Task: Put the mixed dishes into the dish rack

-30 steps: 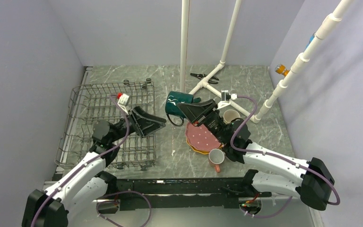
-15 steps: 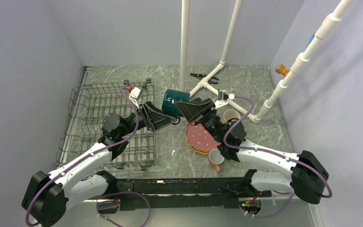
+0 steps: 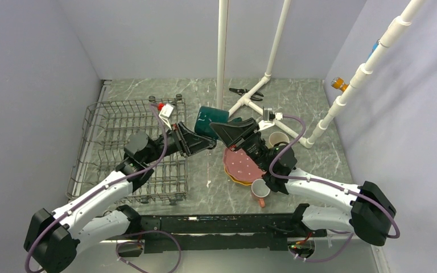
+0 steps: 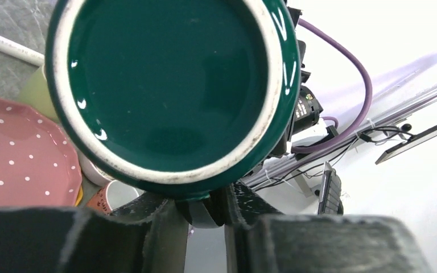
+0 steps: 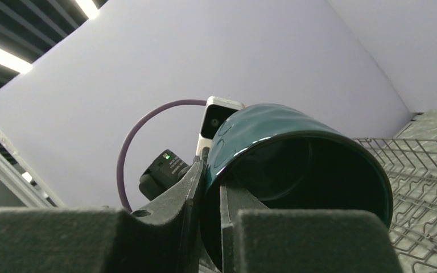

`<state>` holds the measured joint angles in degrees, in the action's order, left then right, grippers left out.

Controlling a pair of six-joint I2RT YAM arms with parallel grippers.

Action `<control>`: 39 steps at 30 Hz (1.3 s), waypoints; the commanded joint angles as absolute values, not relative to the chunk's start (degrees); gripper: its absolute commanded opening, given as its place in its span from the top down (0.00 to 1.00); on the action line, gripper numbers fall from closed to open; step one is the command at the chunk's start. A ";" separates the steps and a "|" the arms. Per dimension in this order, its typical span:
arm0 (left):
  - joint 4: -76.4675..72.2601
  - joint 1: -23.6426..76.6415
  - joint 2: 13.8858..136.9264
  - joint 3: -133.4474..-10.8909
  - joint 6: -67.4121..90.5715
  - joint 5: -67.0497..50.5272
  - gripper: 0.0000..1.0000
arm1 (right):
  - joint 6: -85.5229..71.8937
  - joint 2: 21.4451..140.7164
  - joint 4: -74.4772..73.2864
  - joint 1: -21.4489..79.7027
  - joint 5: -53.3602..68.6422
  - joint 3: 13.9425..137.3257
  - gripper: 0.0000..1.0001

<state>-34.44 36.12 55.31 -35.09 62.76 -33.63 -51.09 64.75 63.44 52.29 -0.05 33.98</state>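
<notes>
Dark green mug hangs on its side just right of the dish rack, base facing my left gripper, mouth facing my right gripper. Right jaws clamp its rim wall and left jaws pinch its handle. White strokes on its side, unreadable

My jaws pinch the wall of the dark green mug, one finger outside it and the other inside its dark mouth, which faces me. Behind the mug show a white camera module and a looping purple cable. To the right lie the dish rack wires, with grey tabletop beyond meeting the wall.
</notes>
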 commanded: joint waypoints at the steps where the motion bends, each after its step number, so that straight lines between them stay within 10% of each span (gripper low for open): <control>1: -33.25 36.38 53.74 -36.56 60.14 -30.96 0.82 | -51.37 62.70 69.25 53.06 1.31 35.54 1.00; 6: -32.78 36.43 51.82 -34.66 60.65 -29.26 0.97 | -51.64 61.26 63.37 53.11 1.00 36.31 0.94; 17: -16.77 36.53 44.26 -36.00 53.10 -22.03 1.00 | -45.90 54.45 50.13 53.14 -1.19 32.77 0.03; 25: 27.00 36.53 44.56 -51.19 39.16 3.10 1.00 | -38.92 46.31 32.85 53.10 -4.73 28.65 0.02; 39: 38.17 23.81 53.81 -54.10 27.29 27.22 1.00 | -31.88 41.73 24.61 53.04 -7.76 29.11 0.04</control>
